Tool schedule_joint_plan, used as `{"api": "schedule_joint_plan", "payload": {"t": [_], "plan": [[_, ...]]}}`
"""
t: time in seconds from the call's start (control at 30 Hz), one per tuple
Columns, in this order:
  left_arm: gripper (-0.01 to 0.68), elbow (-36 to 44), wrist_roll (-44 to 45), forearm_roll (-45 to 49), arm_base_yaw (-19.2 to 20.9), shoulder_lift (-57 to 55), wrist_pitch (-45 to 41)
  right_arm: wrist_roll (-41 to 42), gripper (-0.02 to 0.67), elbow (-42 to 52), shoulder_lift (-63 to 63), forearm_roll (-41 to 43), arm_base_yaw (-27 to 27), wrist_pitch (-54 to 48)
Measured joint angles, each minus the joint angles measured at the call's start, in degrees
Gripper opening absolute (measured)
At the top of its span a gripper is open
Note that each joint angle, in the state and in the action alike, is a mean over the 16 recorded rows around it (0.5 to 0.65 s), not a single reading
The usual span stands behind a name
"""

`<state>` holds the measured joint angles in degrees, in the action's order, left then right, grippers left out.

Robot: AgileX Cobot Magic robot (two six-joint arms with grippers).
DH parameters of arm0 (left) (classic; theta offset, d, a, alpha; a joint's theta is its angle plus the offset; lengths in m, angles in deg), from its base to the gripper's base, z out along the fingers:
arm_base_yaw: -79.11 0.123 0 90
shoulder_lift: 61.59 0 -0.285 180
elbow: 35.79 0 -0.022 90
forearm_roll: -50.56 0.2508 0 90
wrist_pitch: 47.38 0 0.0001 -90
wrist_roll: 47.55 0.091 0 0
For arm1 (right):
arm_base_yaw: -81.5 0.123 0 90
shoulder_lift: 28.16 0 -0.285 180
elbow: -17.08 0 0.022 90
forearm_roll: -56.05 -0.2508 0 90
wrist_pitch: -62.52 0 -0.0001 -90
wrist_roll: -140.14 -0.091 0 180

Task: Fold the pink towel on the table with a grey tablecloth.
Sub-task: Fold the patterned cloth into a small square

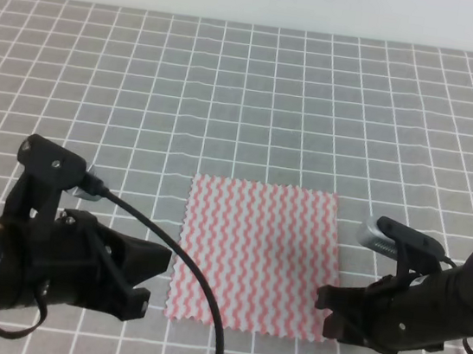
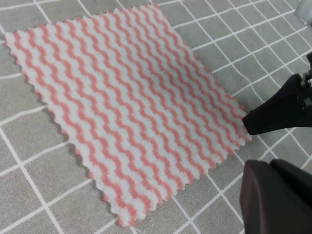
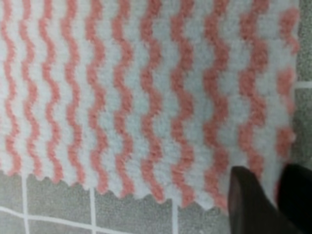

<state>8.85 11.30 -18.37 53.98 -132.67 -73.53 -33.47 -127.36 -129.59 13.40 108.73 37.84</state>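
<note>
Exterior high view: the pink towel (image 1: 254,255) is laid flat and unfolded on the table with a grey tablecloth (image 1: 247,100), near the front edge. The left gripper (image 1: 152,278) is held closed just beside the towel's near left corner. The right gripper (image 1: 330,310) is set at the near right corner; in the right wrist view its fingers (image 3: 248,202) are seen slightly parted over the zigzag edge, nothing yet pinched.
</note>
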Motion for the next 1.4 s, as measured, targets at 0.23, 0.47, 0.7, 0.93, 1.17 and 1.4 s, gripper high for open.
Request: {"api": "schedule_joint_plan", "payload": {"t": [0.23,0.47,0.7,0.93,1.17,1.4], "plan": [[-0.004,0.06,0.06,-0.05,0.00,0.11,-0.11,-0.02,0.012,-0.35,0.10,0.00,0.00,-0.36],[-0.003,0.06,1.31,0.00,0.00,0.07,-0.23,-0.01,-0.015,-1.75,0.41,0.02,0.01,-0.73],[-0.003,0.04,6.80,0.05,0.00,-0.43,-0.20,0.02,-0.014,-3.86,0.61,0.02,0.02,0.26],[-0.004,0.12,16.22,-2.14,-0.03,-3.42,-0.05,0.06,-0.014,-5.71,0.29,0.03,0.03,2.84],[-0.004,0.16,25.97,-6.77,-1.85,-7.92,1.72,0.08,-0.014,-7.67,-1.03,0.12,0.03,4.92],[-0.004,0.12,33.90,-10.16,-6.72,-10.50,6.85,0.12,-0.015,-9.22,-2.63,0.20,0.02,6.22]]}}
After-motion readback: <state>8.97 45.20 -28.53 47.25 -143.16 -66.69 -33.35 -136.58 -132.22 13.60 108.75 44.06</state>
